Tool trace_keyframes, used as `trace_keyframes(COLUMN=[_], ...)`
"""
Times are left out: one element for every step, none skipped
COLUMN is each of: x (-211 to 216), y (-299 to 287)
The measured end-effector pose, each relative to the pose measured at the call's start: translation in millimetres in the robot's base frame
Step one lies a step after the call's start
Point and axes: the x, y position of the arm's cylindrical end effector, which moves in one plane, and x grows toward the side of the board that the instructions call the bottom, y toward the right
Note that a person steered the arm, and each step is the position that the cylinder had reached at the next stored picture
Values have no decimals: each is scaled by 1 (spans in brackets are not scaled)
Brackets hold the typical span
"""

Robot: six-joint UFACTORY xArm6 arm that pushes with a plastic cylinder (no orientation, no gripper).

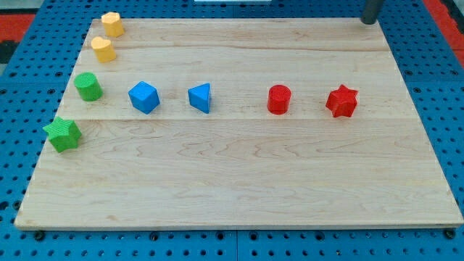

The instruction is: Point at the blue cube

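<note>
Pale wooden counter [239, 181] carries eight small plastic blocks. Toward the view's left in the middle row sits the blue cube [143, 96], with a blue wedge-like block [200, 97] just to its right, then a red cylinder [279, 98] and a red star [342, 101] farther right. Along the left edge stand a green star [62, 134], a green cylinder [88, 86] and two yellow blocks [104, 49] [112, 24]. My tip [370, 21] is at the view's top right corner, well apart from the blue cube. Only the tip shows, so I cannot tell its state.
</note>
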Motion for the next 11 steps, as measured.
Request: trace_keyframes(x=[-7,-7,-6,39,90,91,129,160,159,154,156], y=[-23,-23,-23,-22,-44,-89,-112,-192,-309,-381,-415])
